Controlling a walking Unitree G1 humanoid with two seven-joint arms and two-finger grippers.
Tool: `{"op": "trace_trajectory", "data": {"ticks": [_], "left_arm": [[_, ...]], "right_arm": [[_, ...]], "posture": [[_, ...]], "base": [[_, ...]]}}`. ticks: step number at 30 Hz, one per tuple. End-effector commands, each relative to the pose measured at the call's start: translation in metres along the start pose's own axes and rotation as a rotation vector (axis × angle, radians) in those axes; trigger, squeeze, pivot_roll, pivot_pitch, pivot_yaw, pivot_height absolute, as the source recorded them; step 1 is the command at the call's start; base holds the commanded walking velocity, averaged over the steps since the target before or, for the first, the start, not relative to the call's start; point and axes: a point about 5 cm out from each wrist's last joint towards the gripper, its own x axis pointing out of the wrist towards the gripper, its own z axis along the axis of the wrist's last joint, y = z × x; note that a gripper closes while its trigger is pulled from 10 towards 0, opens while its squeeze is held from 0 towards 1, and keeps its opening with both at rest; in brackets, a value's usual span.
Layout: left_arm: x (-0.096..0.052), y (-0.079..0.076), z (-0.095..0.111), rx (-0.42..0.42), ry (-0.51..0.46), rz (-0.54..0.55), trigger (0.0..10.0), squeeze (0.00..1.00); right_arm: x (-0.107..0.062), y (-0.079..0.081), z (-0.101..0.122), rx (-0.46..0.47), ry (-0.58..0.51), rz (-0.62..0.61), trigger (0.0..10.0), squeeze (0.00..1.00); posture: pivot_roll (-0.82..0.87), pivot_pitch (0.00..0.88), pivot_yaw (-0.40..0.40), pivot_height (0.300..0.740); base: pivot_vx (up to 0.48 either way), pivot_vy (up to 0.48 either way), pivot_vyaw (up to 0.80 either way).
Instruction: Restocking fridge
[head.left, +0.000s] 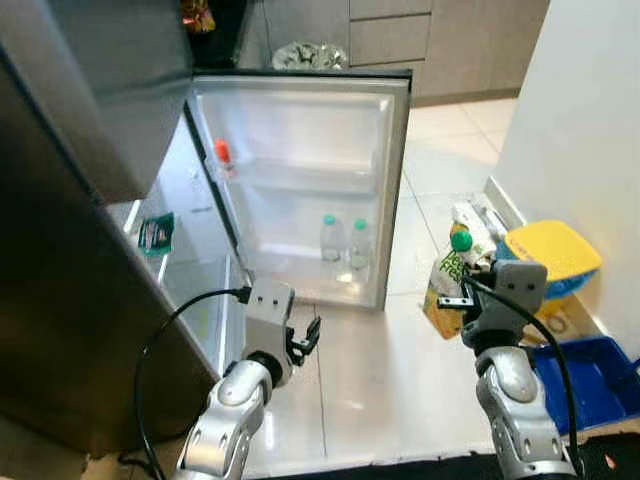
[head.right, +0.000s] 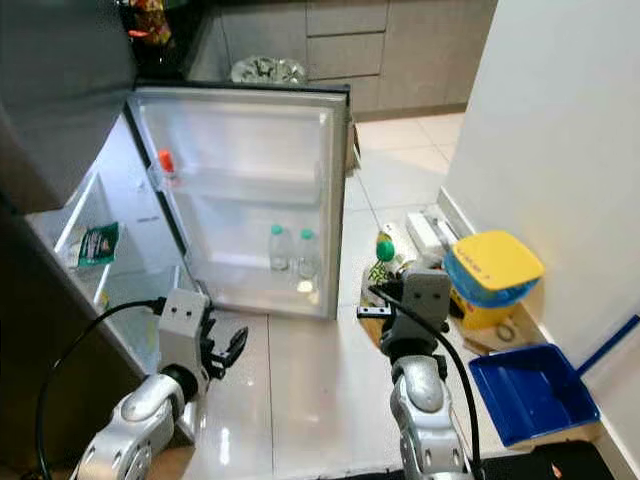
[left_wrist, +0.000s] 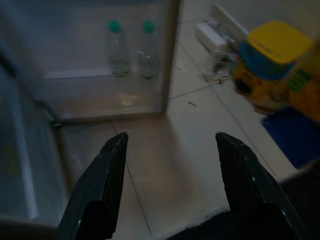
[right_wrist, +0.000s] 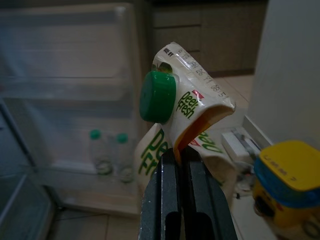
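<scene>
Now right gripper (right_wrist: 181, 159) pinches juice carton (right_wrist: 192, 112) (fridge (head.left: 300, 170) open).

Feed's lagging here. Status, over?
Right gripper shut on juice carton. Left gripper open, empty. Fridge door open, two bottles in its shelf.
</scene>
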Motion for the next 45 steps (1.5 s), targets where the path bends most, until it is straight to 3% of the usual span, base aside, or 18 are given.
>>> {"op": "trace_trajectory", "data": {"ticks": [1, 16, 45], "left_arm": [[-0.0026, 0.0064, -0.0079, 0.003, 0.03, 0.037, 10.0, 0.0], [-0.0009, 0.0106, -0.0047, 0.027, 0.0, 0.074, 10.0, 0.0], [0.0018, 0.0077, -0.0029, 0.026, -0.016, 0.062, 10.0, 0.0]], "right_arm": [[0.0, 0.0022, 0.0039, 0.008, -0.015, 0.002, 10.0, 0.0], [-0.0003, 0.0023, 0.0032, 0.006, -0.011, 0.003, 10.0, 0.0], [-0.0001, 0.0013, 0.0024, 0.0, -0.007, 0.0, 10.0, 0.0]], "posture": [[-0.12, 0.154, 0.075, 0.74], [-0.11, 0.16, 0.074, 0.74], [-0.12, 0.16, 0.074, 0.74]], "base": [[0.322, 0.0, 0.0], [0.038, 0.0, 0.0], [0.426, 0.0, 0.0]]}}
